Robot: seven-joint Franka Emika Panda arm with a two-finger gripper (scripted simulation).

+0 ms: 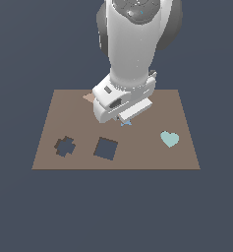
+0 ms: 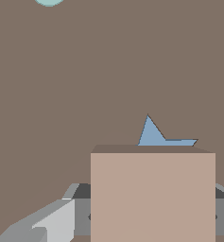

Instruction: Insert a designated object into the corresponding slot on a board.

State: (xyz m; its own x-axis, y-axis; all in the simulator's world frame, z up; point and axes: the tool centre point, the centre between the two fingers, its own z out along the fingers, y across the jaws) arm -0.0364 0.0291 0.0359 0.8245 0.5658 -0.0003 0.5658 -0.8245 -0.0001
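You are at the grasping step: the gripper (image 1: pixel 126 116) stands low over the brown board (image 1: pixel 152 157), and the pale pinkish-tan square block (image 2: pixel 152 194) sits between its fingers (image 2: pixel 52 222) in the wrist view. I cannot tell if the jaws already press it. Next you must lift it and carry it to the dark square slot (image 1: pixel 105 148), matching its slight tilt. A blue star (image 2: pixel 153 134) lies in front of the block and to its right in the exterior view.

Blue star (image 2: pixel 156 137): mostly hidden behind the square block (image 2: pixel 152 196), itself cut off at the frame edge. Pale heart (image 2: pixel 49 2): cropped in wrist view. Gripper fingertips: hidden in exterior view.
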